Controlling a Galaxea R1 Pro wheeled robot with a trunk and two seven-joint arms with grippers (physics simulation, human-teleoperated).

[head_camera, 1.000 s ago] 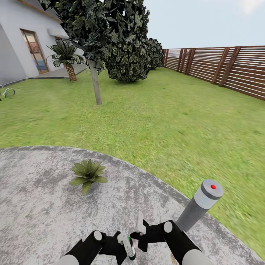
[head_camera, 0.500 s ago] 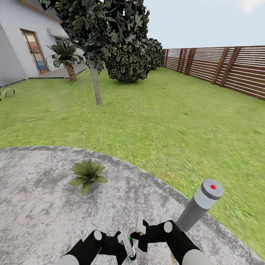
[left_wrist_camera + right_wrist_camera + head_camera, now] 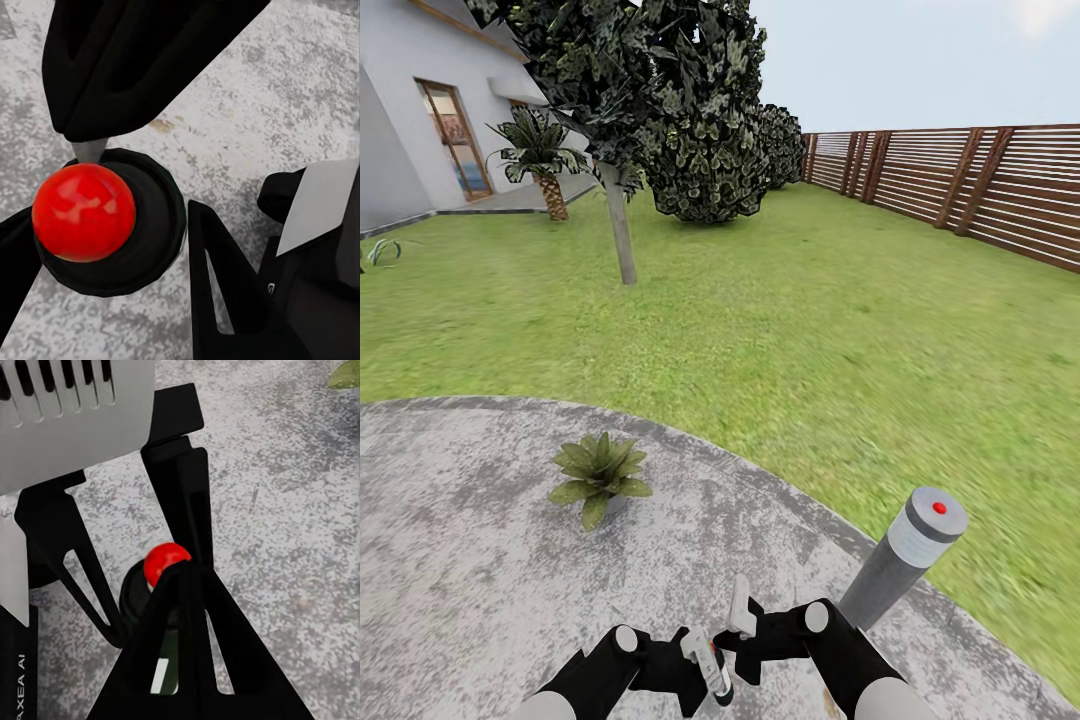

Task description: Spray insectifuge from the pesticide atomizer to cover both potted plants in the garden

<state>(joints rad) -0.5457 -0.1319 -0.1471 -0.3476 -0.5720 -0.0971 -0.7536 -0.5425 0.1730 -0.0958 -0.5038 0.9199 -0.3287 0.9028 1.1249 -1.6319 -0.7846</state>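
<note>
The left gripper (image 3: 705,668) squeezes the pesticide atomizer (image 3: 712,668), hiding its body. The right gripper (image 3: 745,620) holds nothing.

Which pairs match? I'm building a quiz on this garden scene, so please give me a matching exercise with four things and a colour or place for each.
Things:
1. potted plant
2. bollard
3. fence
4. pesticide atomizer

Descriptions:
a. brown slats along the far right of the lawn
b. between the fingers of the left gripper
c. green rosette standing on the paved patio
d. grey post with a red dot on top

Pairs: 1-c, 2-d, 3-a, 4-b
</note>
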